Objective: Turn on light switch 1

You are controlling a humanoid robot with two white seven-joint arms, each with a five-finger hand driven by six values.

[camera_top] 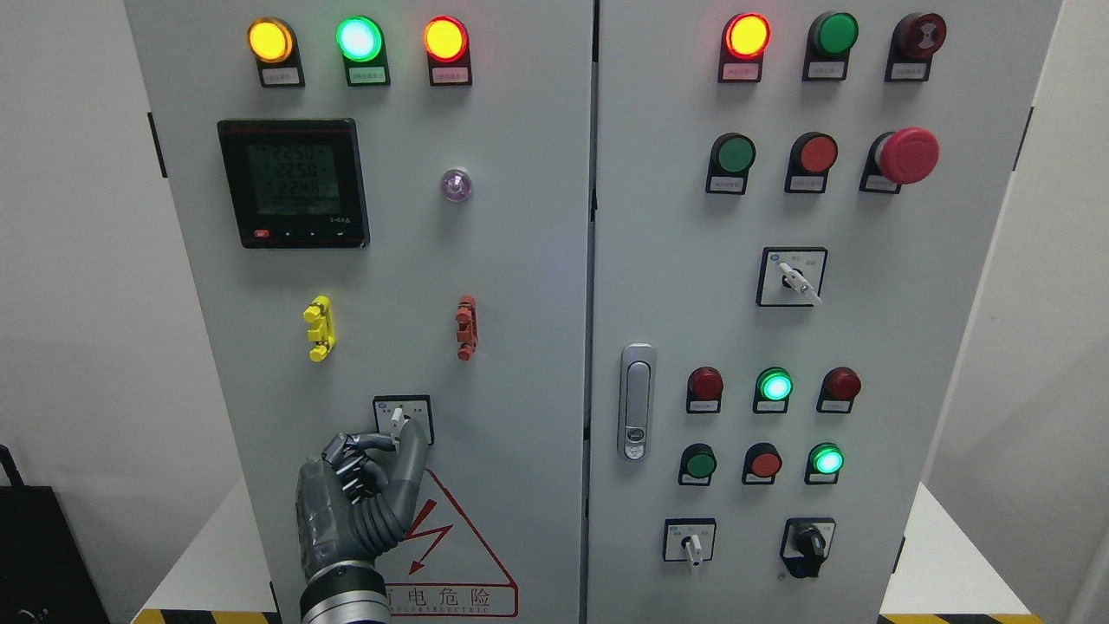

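A small rotary switch [398, 417] with a white knob sits in a black-framed square plate low on the cabinet's left door [520, 347]; the knob points roughly upward. My left hand [394, 440] rises from the bottom edge and reaches up to it. Thumb and index finger [374, 442] close around the lower part of the knob, and the other fingers are curled into the palm. The plate's lower half is hidden behind the hand. My right hand does not show.
Lit indicator lamps [359, 38] line the top of both doors. A digital meter [293, 183], yellow and red clips [318, 328], a door handle [636, 401], a red mushroom button [906, 156] and further switches [790, 277] are on the panels.
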